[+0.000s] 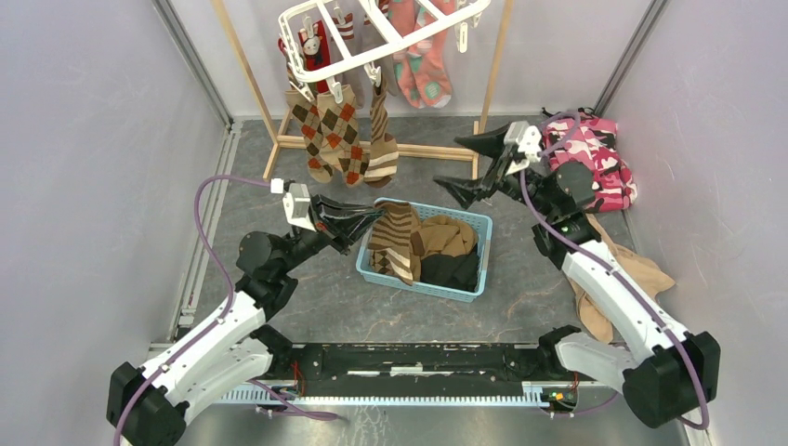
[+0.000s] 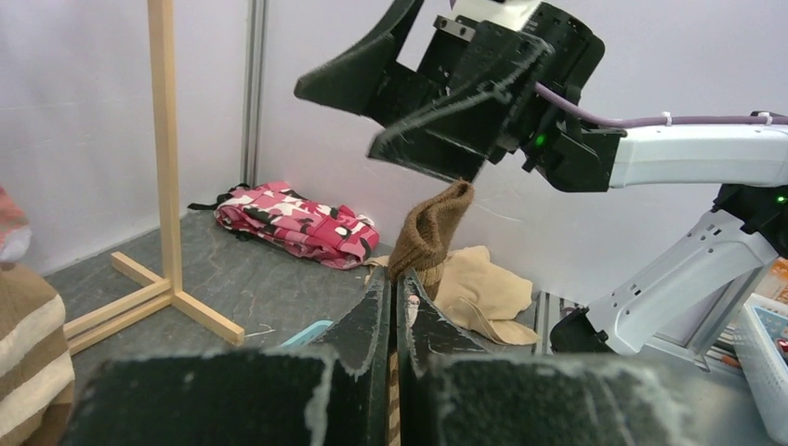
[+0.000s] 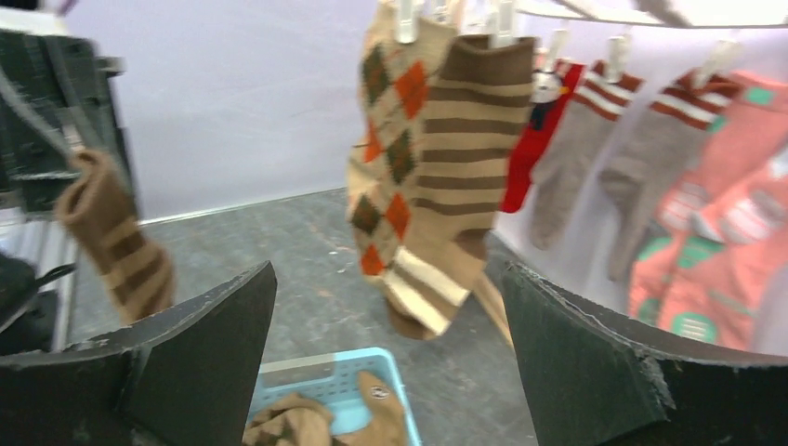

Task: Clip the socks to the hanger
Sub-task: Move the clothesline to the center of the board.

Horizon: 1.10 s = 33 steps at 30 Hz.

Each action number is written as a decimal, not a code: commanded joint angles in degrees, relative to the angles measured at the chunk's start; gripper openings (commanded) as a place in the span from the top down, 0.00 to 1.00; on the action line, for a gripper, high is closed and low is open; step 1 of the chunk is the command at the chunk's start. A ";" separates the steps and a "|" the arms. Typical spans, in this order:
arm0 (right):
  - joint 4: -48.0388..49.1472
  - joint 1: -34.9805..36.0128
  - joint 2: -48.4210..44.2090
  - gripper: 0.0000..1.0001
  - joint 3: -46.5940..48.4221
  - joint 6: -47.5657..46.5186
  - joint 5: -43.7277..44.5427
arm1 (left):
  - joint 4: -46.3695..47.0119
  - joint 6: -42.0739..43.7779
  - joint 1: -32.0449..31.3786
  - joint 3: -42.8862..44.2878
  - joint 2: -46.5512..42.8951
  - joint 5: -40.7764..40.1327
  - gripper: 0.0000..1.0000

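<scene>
The white hanger (image 1: pixel 372 28) hangs at the back with several socks clipped on, among them an argyle sock (image 1: pixel 327 135) and a brown striped one (image 1: pixel 380 139). My left gripper (image 1: pixel 376 216) is shut on a brown striped sock (image 1: pixel 395 243) that hangs over the light blue basket (image 1: pixel 418 287). In the left wrist view the sock's cuff (image 2: pixel 432 228) sticks up past the closed gripper (image 2: pixel 395 283). My right gripper (image 1: pixel 474 164) is wide open and empty, above the basket's far right corner. The right wrist view shows that gripper (image 3: pixel 386 269), the held sock (image 3: pixel 116 242) at the left and the clipped socks (image 3: pixel 437 158) ahead.
The basket holds more brown socks (image 1: pixel 446 237) and black ones (image 1: pixel 455 271). The wooden stand (image 1: pixel 269 139) carries the hanger. A pink camouflage cloth (image 1: pixel 595 158) lies at the back right, and a beige cloth (image 1: pixel 641 274) lies on the right.
</scene>
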 commanded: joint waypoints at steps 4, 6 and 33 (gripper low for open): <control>13.39 -9.94 7.69 0.02 10.51 11.40 -0.20 | 0.05 2.91 0.60 4.20 1.42 -0.51 0.98; 18.19 -12.56 12.08 0.02 14.96 16.89 -3.83 | -0.13 3.16 0.68 4.70 1.98 0.04 0.98; -2.24 -16.49 31.44 0.24 40.80 12.19 10.47 | -8.49 9.77 0.77 3.36 -2.72 -2.39 0.98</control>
